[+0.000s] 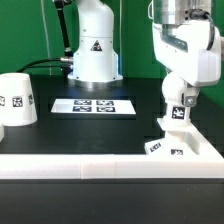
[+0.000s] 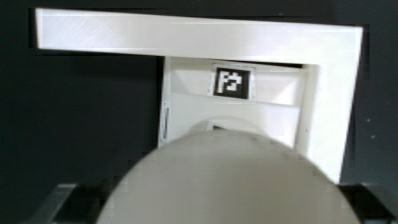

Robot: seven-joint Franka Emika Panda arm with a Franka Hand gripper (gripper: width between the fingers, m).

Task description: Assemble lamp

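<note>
My gripper (image 1: 182, 103) is shut on the white lamp bulb (image 1: 178, 116) and holds it on top of the necked lamp base (image 1: 166, 146) at the exterior view's right. In the wrist view the round bulb (image 2: 222, 175) fills the foreground between my dark fingers (image 2: 64, 203). Beyond it lies the base (image 2: 235, 108) with its tag, tucked into a white wall corner. The tapered shade (image 1: 16, 100) stands at the exterior view's left, apart from the rest.
The marker board (image 1: 93, 104) lies flat in the middle of the black table. A white wall (image 1: 90, 165) runs along the front edge and turns a corner (image 2: 178, 40) around the base. The arm's white pedestal (image 1: 92, 55) stands at the back.
</note>
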